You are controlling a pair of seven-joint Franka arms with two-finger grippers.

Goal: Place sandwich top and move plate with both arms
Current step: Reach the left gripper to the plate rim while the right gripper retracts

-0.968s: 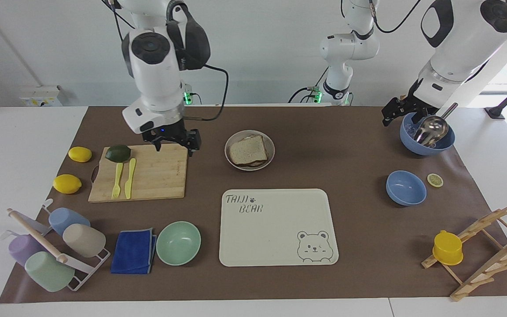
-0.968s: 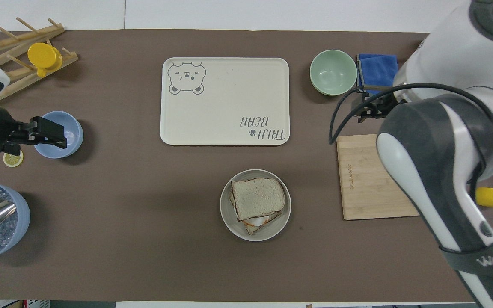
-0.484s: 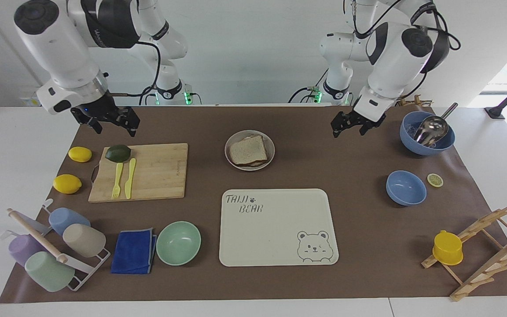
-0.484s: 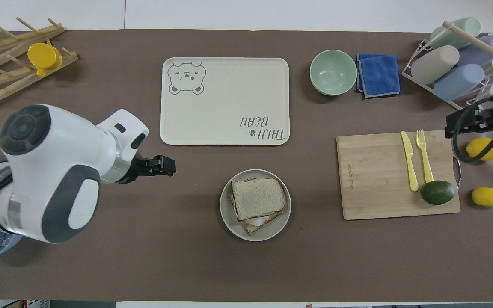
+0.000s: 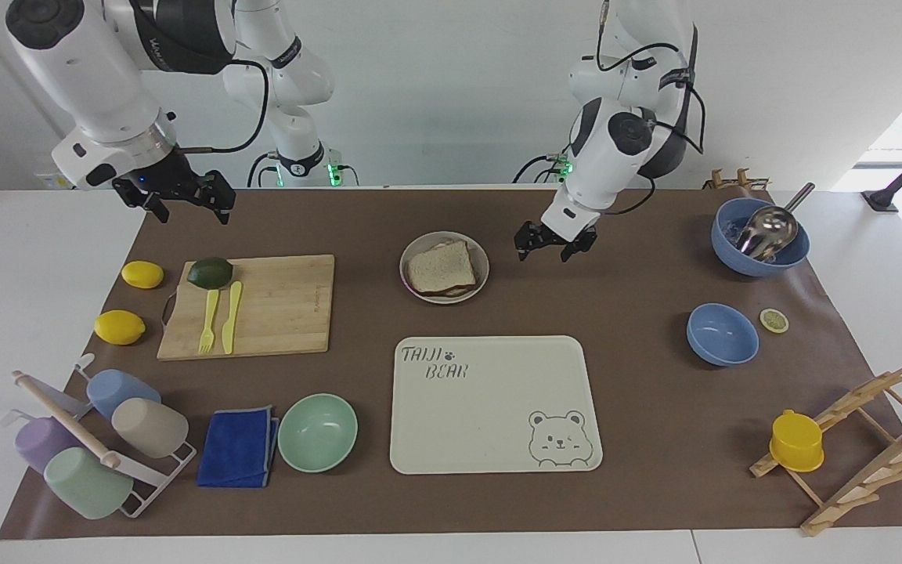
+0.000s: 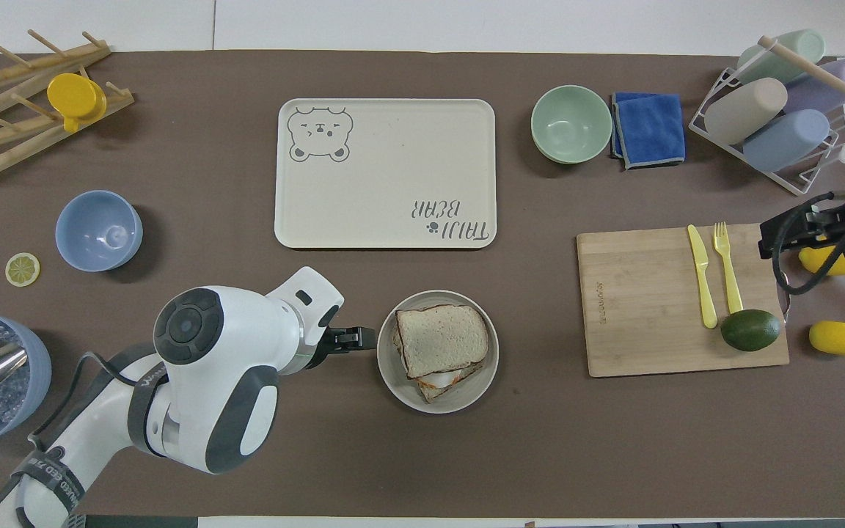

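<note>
The sandwich top (image 5: 441, 266) lies on the stacked sandwich in the plate (image 5: 406, 254), nearer to the robots than the tray. In the overhead view the sandwich top (image 6: 441, 339) sits a little askew on the lower slice, with some filling showing at the edge, inside the plate (image 6: 393, 374). My left gripper (image 5: 549, 243) is open and empty, low over the mat beside the plate on the left arm's side, not touching it; it also shows in the overhead view (image 6: 353, 339). My right gripper (image 5: 177, 196) is open, empty and raised over the cutting board's end (image 6: 796, 231).
The bear tray (image 5: 490, 407) lies farther out than the plate. A cutting board (image 5: 279, 305) holds a fork, a knife and an avocado, with two lemons (image 5: 142, 274) beside it. A mint bowl (image 5: 317, 431), blue cloth, cup rack, two blue bowls (image 5: 722, 334) and a wooden rack ring the mat.
My left gripper has swung from the smaller blue bowl across the mat to just beside the plate. My right gripper has left the cutting board and risen toward the right arm's end.
</note>
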